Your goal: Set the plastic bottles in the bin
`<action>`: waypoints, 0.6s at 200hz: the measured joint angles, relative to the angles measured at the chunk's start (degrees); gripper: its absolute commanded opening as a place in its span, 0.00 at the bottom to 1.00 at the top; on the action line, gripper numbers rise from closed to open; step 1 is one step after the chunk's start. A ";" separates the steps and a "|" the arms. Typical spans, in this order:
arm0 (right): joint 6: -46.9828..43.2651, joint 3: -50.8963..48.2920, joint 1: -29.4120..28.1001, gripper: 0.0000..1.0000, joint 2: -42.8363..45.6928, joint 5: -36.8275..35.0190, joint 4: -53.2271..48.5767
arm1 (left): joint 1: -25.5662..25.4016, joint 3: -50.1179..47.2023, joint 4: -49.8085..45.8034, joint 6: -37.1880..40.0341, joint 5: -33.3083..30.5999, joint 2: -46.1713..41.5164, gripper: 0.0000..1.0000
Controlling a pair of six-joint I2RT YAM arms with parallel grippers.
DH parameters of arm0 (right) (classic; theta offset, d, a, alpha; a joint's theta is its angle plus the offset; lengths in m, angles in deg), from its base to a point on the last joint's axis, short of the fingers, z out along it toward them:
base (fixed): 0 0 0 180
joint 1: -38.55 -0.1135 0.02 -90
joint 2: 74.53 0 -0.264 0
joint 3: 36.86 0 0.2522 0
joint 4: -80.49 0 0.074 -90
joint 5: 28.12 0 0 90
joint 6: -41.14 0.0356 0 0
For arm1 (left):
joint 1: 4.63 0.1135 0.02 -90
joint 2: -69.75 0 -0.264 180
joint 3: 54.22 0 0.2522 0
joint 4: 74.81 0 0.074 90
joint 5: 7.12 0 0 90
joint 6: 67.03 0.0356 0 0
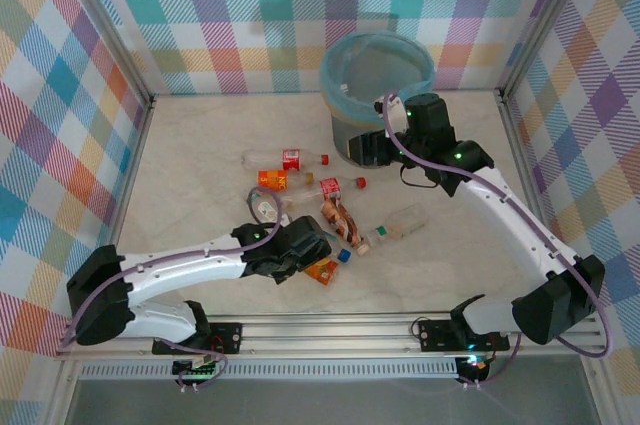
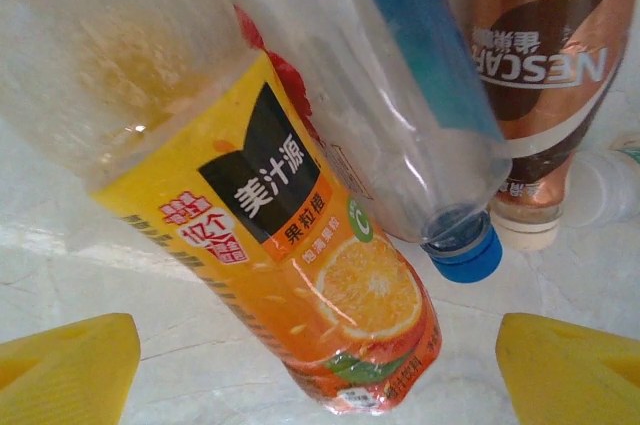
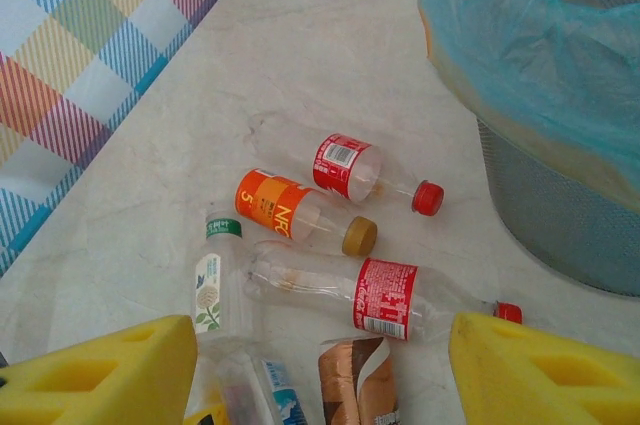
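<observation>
At far left, under the left wrist camera: left gripper (image 2: 318, 373) spread wide, its yellow foam-like pads (image 2: 65, 370) standing apart from the orange juice bottle (image 2: 300, 275) between them, a gap on each side. Glossy orange label with a printed cut orange; above the label, clear cloudy plastic. At 1 o'clock of it, a clear bottle (image 2: 400, 115) with a blue label and a round blue cap (image 2: 465, 250), lying alongside it. Further right, a brown coffee bottle (image 2: 540, 75) in a shiny bronze wrap.

In the middle of the top view, a loose heap of plastic bottles (image 1: 310, 195) lying flat on the pale, marble-like tabletop (image 1: 190, 155). Through the right wrist camera: a clear cylinder with red label and red cap (image 3: 350, 165), an orange-labelled bottle (image 3: 290, 210) with a tan cap, a long clear one with red label (image 3: 385, 295), a small white bottle (image 3: 210, 285) with a green collar.

At 1 o'clock of the heap, the round bin (image 1: 350, 135): grey mesh wall, lined with a thin, wrinkled light blue bag (image 3: 520, 55). Right gripper (image 3: 320, 370) at about 7 o'clock of the bin, blocky yellow pads wide apart, high above the lying bottles.
</observation>
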 measured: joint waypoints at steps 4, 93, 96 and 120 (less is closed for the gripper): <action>0.00 0.00 0.00 0.68 0.00 0.07 0.02 | -0.13 0.00 0.37 -0.37 0.11 0.57 0.92; -0.02 -0.52 0.00 0.69 0.00 1.46 0.07 | -1.95 -1.31 5.42 -7.32 0.55 6.23 0.88; -0.02 -0.55 0.00 0.69 0.00 1.46 0.07 | -1.95 -1.60 5.62 -7.48 0.57 6.23 0.88; -0.02 -1.03 0.00 0.69 0.11 1.46 0.07 | -1.95 -3.50 6.67 -8.35 0.55 6.27 0.88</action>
